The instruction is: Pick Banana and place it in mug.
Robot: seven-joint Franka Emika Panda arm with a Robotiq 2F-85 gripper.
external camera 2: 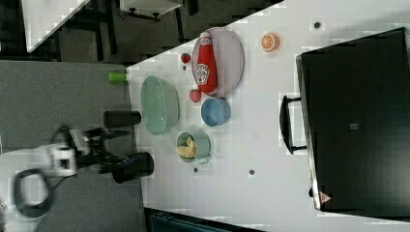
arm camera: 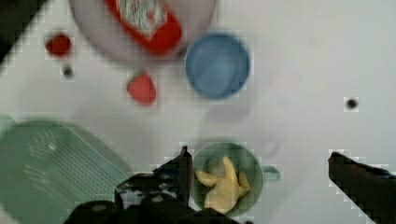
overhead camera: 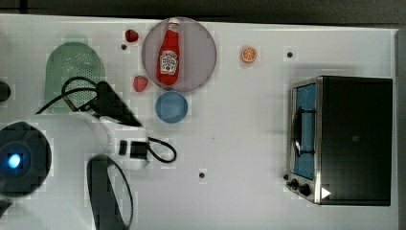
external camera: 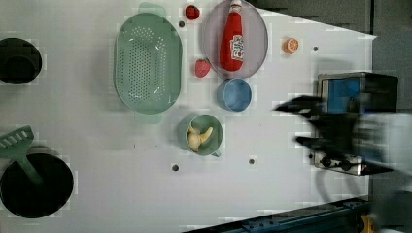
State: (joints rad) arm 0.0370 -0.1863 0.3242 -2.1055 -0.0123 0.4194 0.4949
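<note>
The banana (external camera: 200, 137) lies inside the mug (external camera: 183, 127), so the placing looks done (nothing seems left but clearing the arm away). It is pale yellow, curved, resting below the rim, one end propped on the wall. The claw (arm camera: 259, 163) is spread wide, empty, above the mug on the counter (external camera: 272, 194).

Colander (external camera: 148, 63) and blue cup (external camera: 234, 94) crowd the mug (external camera: 200, 135) (banana (external camera: 200, 138) inside), bare table (external camera: 272, 194) on the left view's lower side

It was a robot lab's mock kitchen: a white table (external camera: 291, 194) held toy food, a colander (external camera: 147, 63) and a toaster oven (overhead camera: 344, 139).
</note>
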